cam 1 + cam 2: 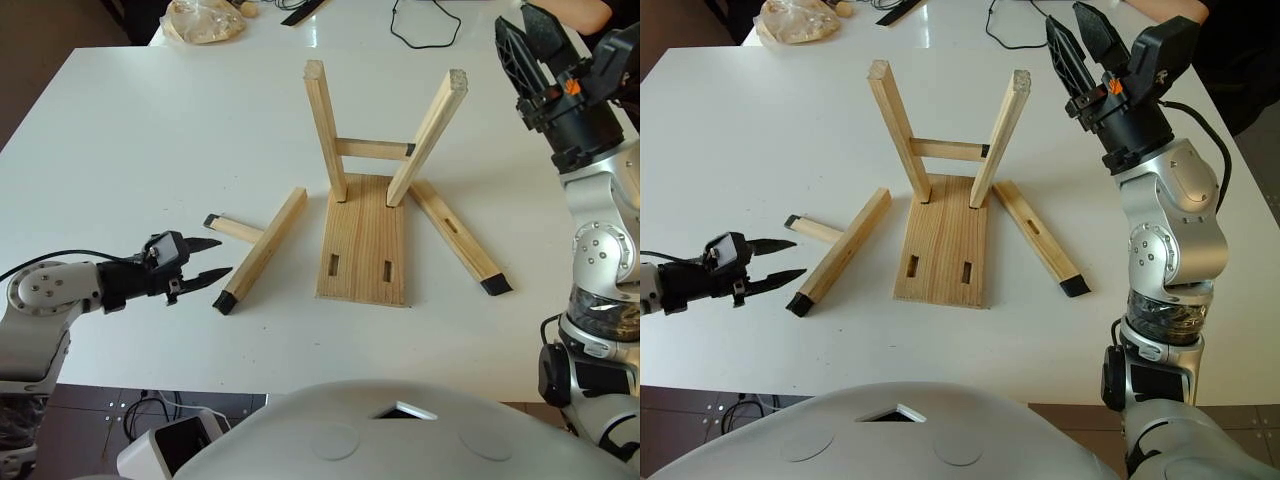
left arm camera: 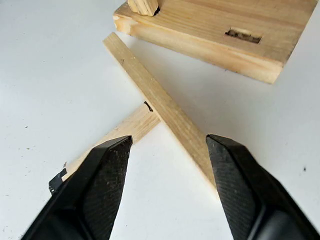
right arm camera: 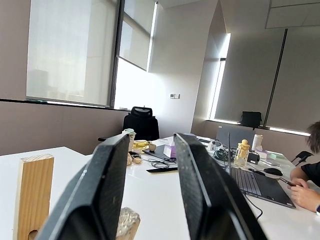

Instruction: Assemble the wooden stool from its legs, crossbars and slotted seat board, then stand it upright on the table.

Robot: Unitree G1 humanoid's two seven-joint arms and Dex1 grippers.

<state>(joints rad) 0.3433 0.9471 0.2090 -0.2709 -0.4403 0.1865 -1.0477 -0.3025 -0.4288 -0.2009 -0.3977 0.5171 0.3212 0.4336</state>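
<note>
Hovering spread near the table's left front edge, the left gripper is covering the loose leg's end from its wrist camera; the right gripper is hanging spread, far right.

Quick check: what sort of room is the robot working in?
Probably an office: a long white table, a black office chair, an open laptop and tall windows with blinds.

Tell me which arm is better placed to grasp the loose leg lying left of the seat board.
Left. The left gripper is open and low, close to the black-tipped end of the loose leg; the right gripper is raised high beyond the seat board.
</note>
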